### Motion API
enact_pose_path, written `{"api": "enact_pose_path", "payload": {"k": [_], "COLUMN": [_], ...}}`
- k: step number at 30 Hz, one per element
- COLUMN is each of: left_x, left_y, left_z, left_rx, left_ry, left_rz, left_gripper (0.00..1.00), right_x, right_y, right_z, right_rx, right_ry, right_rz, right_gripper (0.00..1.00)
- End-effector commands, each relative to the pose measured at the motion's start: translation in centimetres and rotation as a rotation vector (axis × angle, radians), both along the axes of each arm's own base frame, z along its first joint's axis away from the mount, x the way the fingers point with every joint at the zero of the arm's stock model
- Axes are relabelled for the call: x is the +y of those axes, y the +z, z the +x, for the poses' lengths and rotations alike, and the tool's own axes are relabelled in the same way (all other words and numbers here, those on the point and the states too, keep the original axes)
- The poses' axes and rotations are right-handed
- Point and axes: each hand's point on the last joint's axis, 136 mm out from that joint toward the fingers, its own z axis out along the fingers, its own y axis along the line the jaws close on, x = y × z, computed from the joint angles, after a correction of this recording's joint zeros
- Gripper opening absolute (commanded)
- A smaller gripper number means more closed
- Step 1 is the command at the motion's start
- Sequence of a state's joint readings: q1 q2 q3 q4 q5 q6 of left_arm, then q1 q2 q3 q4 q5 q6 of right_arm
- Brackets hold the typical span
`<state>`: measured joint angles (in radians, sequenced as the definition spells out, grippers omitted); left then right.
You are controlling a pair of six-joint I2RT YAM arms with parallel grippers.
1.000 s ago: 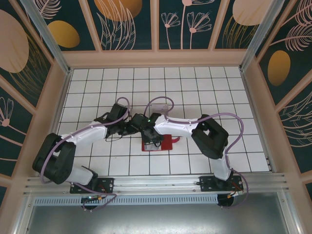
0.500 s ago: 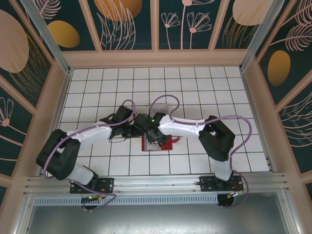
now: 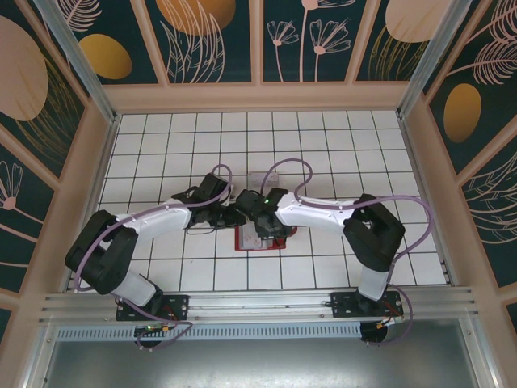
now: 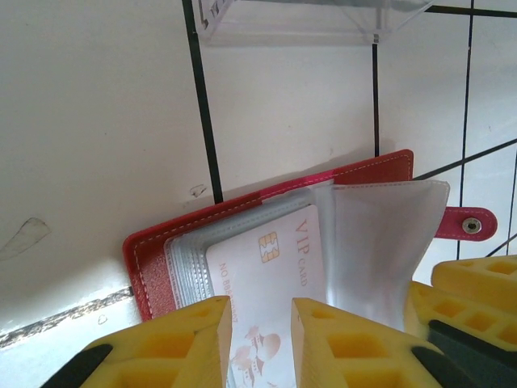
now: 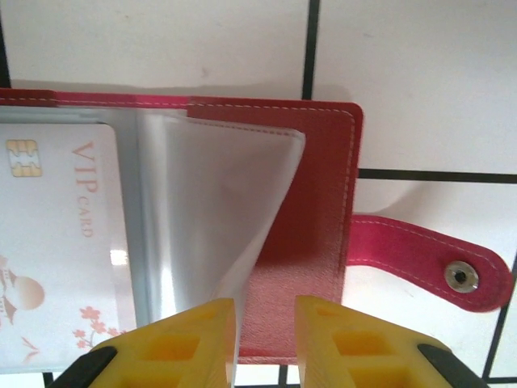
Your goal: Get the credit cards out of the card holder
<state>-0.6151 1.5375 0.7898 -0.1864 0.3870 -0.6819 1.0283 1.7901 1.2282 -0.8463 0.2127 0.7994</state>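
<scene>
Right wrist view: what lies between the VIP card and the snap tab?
A lifted clear sleeve, then red card holder lining, in the right wrist view.

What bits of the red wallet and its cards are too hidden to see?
- Top view: card holder mostly under the right arm; cards too small.
- Left wrist: VIP card's bottom behind the left gripper.
- Right wrist: that card's left side cut off by the edge.

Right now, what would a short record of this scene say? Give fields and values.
holder: red, open flat on the tiles
card: pale VIP card, inside a clear sleeve
left claw: open, astride the card's near end
right claw: open, at the lifted sleeve
tab: unfastened
tray: clear, beyond the holder
</scene>
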Motion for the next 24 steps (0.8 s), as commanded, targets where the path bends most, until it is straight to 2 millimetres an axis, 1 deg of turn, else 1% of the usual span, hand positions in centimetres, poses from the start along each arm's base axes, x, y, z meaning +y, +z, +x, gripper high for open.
{"api": "enact_pose_path", "payload": {"k": [1,6,11,14,16,20,21,24], "left_x": [-0.9,-1.1,-0.5,-0.2,0.0,0.3,0.3,0.3], "left_y": [0.5,0.5,-0.3,-0.4,-0.5,-0.8,-0.8,-0.7], "left_z": [0.1,0.2,0.1,0.1,0.0,-0.3,-0.4,-0.7], "left_rx": [0.012,0.011,0.017,0.015,0.013,0.023,0.025,0.029], "left_ry": [-0.017,-0.024,-0.012,-0.005,-0.001,0.006,0.006,0.006], "left_rz": [-0.016,-0.013,0.022,0.034,0.039,0.045,0.045,0.041], "left_gripper": [0.27,0.27,0.27,0.27,0.27,0.27,0.26,0.27], "right_x": [-1.8,-2.9,-4.0,-3.9,-2.9,0.4,1.3,3.4], "right_y": [1.0,1.9,3.0,3.9,4.3,4.6,4.6,4.8], "right_z": [0.2,0.3,0.9,1.3,1.5,1.7,1.5,1.3], "right_rx": [-0.034,-0.042,-0.062,-0.071,-0.064,-0.018,0.009,0.047], "right_ry": [-0.055,-0.080,-0.107,-0.108,-0.094,-0.043,-0.028,0.021], "right_rz": [-0.018,-0.001,0.008,0.040,0.107,0.336,0.404,0.560], "right_gripper": [0.27,0.29,0.29,0.29,0.29,0.29,0.29,0.29]}}
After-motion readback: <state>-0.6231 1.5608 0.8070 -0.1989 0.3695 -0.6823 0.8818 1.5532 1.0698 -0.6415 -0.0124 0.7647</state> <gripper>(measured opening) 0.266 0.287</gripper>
